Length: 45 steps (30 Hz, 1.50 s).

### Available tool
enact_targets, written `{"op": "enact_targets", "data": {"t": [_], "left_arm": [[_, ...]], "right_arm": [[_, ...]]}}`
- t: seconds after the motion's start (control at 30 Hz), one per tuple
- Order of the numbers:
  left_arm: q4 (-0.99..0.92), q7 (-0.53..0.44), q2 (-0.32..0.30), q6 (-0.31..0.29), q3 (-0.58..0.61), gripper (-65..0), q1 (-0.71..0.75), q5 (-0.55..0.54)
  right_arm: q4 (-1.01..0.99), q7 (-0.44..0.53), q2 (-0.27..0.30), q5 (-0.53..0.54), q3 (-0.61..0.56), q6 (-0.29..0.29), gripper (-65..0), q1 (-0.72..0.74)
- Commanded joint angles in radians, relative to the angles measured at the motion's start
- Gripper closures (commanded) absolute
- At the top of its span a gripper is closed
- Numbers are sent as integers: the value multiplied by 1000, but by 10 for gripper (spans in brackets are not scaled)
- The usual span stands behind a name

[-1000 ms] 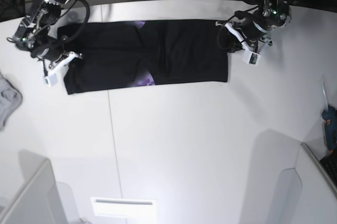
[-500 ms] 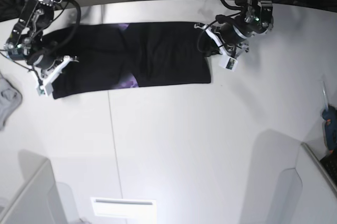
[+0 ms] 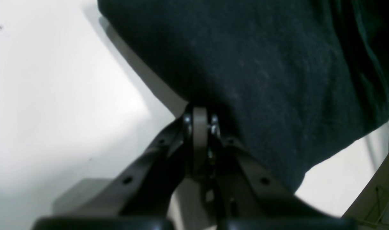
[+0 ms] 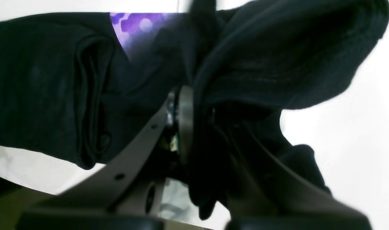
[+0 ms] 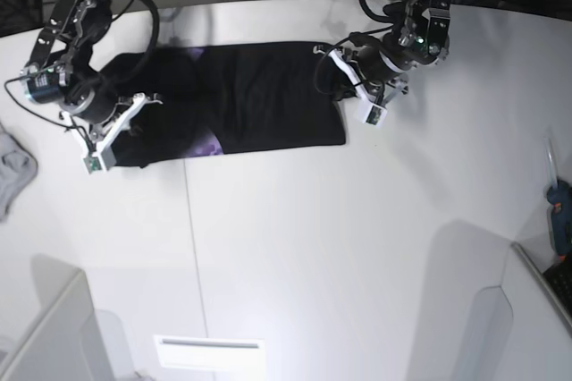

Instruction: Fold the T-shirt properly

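While the T-shirt [image 5: 241, 99] lies bunched across the far side of the white table [image 5: 313, 247], its two ends are pinched by closed jaws. One end is clamped by the left gripper [image 3: 199, 127], the other by the right gripper [image 4: 186, 121], where bunched black fabric and a purple print [image 4: 133, 25] are seen.

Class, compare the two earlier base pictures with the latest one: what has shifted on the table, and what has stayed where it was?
Both arms pulled inward, shortening the T-shirt. The left gripper carried its end toward the base view's left; the right gripper moved its end toward the middle. Both stayed shut on the cloth. The small grey cloth, the blue tool and the table stayed put.
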Motion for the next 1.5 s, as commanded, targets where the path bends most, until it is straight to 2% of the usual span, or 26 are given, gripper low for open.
{"op": "enact_targets", "data": {"t": [0.0, 0.17, 0.37, 0.53, 0.63, 0.83, 1.03, 1.13, 1.2, 1.37, 1.47], "left_arm": [[14, 6, -4, 0, 0, 0, 0, 3], [14, 6, -10, 2, -1, 0, 8, 3], [14, 6, -11, 2, -3, 0, 11, 3], [14, 6, -11, 3, -3, 0, 11, 3], [14, 6, -11, 3, 0, 0, 11, 6], [6, 6, -11, 8, 5, 0, 12, 10], [4, 6, -5, 8, 8, 0, 28, 9], [3, 6, -5, 8, 8, 0, 28, 4], [3, 6, -5, 8, 29, 0, 28, 3], [3, 6, 1, 8, 81, 0, 17, 3], [3, 6, 38, 8, 81, 0, 12, 10]], "right_arm": [[18, 13, 5, 9, 3, -1, 0, 2], [58, 22, 0, 13, -66, -1, 0, -44], [65, 25, -64, 13, -98, -1, 0, -87], [69, 28, -86, 13, -169, -1, 0, -98], [69, 39, -124, 13, -179, -1, 0, -99], [75, 38, -166, 21, -184, -1, 0, -98], [75, 30, -158, 193, -175, -5, 0, -98], [75, 30, -156, 217, -175, -64, 0, -94], [75, 30, -156, 242, -175, -70, 0, -91], [70, 30, -101, 271, -175, -75, 0, -59], [67, 28, -63, 273, -136, -76, 0, -44]]}}
